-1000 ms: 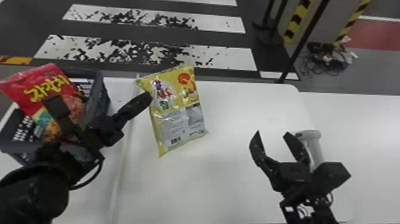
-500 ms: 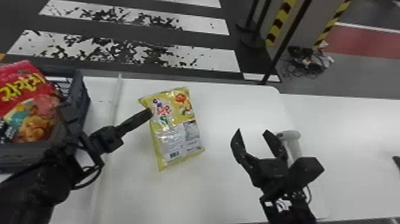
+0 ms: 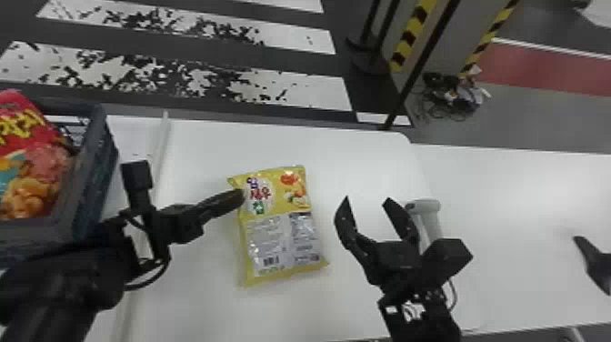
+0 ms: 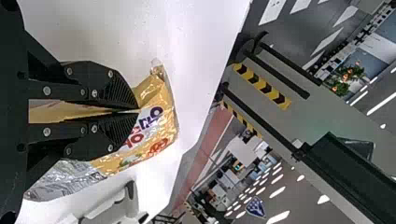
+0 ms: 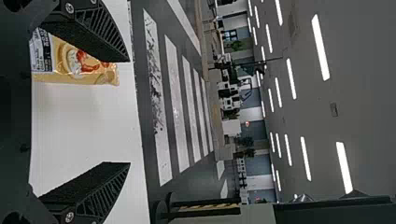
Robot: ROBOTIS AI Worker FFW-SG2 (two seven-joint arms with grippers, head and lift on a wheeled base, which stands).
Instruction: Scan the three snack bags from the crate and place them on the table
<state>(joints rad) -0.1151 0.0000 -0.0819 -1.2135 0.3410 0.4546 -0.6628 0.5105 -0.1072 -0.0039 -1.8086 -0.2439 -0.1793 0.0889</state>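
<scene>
My left gripper (image 3: 240,196) is shut on the yellow snack bag (image 3: 277,227) near its upper left edge; the barcode side faces the head camera. In the left wrist view, the left gripper (image 4: 138,110) pinches the yellow bag (image 4: 161,128), which spreads past the fingertips. To the bag's right, my right gripper (image 3: 367,200) stands open with nothing between its fingers. In the right wrist view, the right gripper (image 5: 129,112) has the yellow bag (image 5: 88,70) beyond one finger. A red snack bag (image 3: 34,154) sits in the dark crate (image 3: 93,182) at the left.
A white handheld scanner (image 3: 423,210) is just behind and right of the right gripper, on the white table (image 3: 363,159). A raised strip (image 3: 159,150) runs between crate and yellow bag. A black pointed object (image 3: 593,261) shows at the far right edge.
The left gripper and the yellow bag have moved together over the table, toward the robot and the right gripper. The head view has shifted, cutting off more of the crate.
</scene>
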